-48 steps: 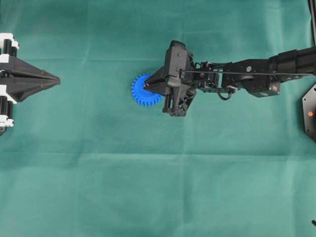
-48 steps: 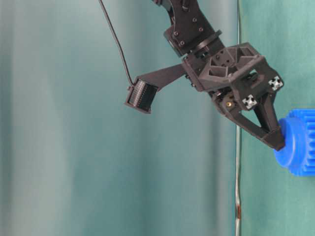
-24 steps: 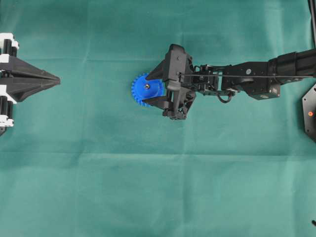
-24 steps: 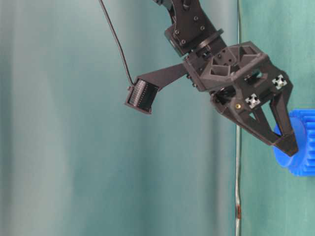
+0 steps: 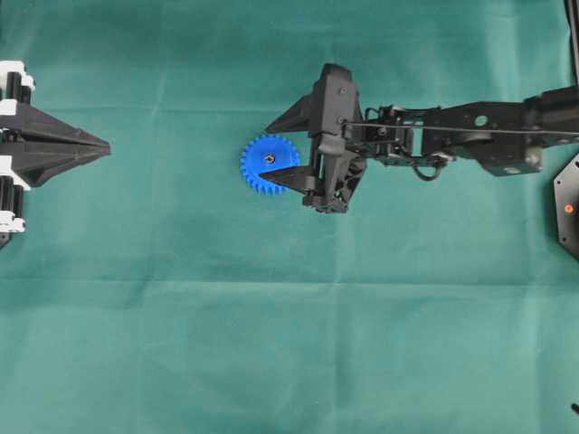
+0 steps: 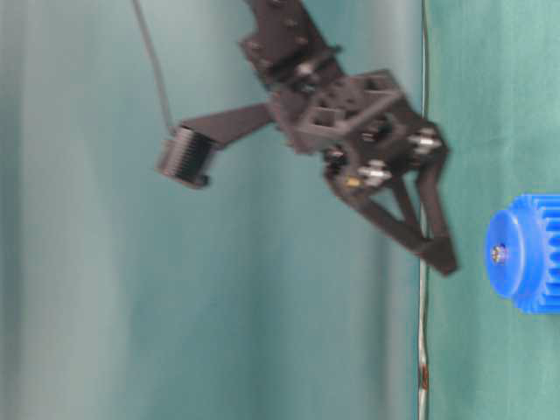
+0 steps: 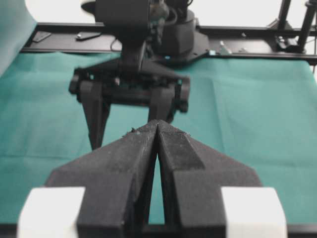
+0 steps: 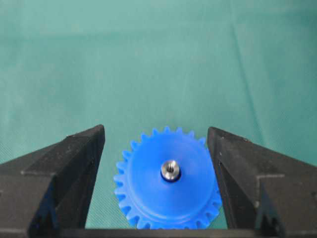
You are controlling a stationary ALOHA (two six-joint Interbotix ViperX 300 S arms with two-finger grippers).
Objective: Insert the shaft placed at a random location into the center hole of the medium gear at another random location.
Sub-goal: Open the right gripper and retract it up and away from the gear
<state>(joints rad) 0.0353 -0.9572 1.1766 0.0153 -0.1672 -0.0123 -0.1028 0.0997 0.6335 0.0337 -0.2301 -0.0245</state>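
The blue medium gear lies flat on the green cloth left of centre. The silvery shaft stands in the center hole, its shiny end showing in the raised hub. My right gripper hangs open a little above the gear. Its fingers stand apart on either side of the wheel and touch nothing. From table level, the right gripper is clear of the gear. My left gripper rests at the left edge, shut and empty, with its tips meeting. The gear is hidden in the left wrist view.
Green cloth covers the whole table. A black base plate with a red dot sits at the right edge. A black frame rail runs along the far side behind the right arm.
My right gripper has opened and let go of the shaft, which stays in the gear's hub. It has then risen and drawn back slightly to the right. The left arm has not moved.
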